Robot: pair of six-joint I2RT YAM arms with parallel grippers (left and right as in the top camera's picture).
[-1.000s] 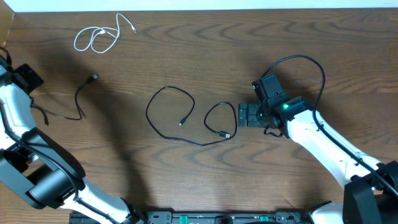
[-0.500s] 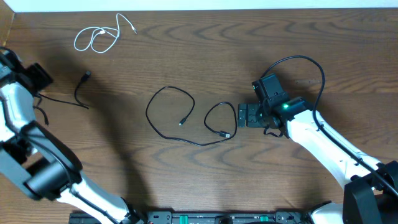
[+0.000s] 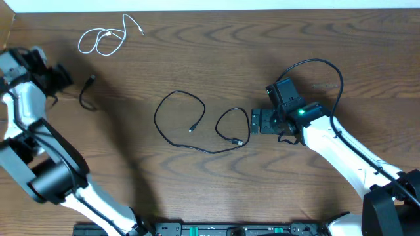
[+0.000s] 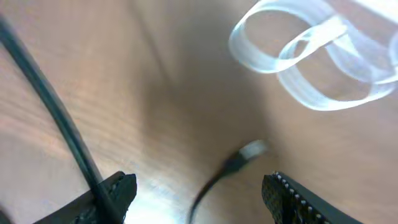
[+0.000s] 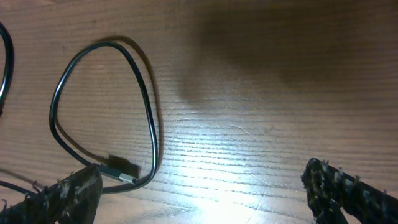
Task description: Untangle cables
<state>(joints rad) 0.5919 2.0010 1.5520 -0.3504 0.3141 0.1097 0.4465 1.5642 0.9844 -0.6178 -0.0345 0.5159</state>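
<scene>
The cables lie apart on the bench [image 3: 295, 39]. The short black cable [image 3: 82, 96], its plug just ahead of the parted, empty left claw [image 4: 198, 186], could be dragged into the nearby white cable [image 3: 105, 40]. The long black cable [image 3: 155, 121] is looped beside the parted, empty right claw [image 3: 258, 121]. Counted: three cables, two claws.

Three cables: one white cable [image 4: 323, 106] at eleven o'clock, two black: short black cable [image 4: 233, 165] at ten, long black cable [image 5: 150, 115] central. Two grippers: left gripper [image 4: 199, 190], right gripper [image 3: 256, 121].
</scene>
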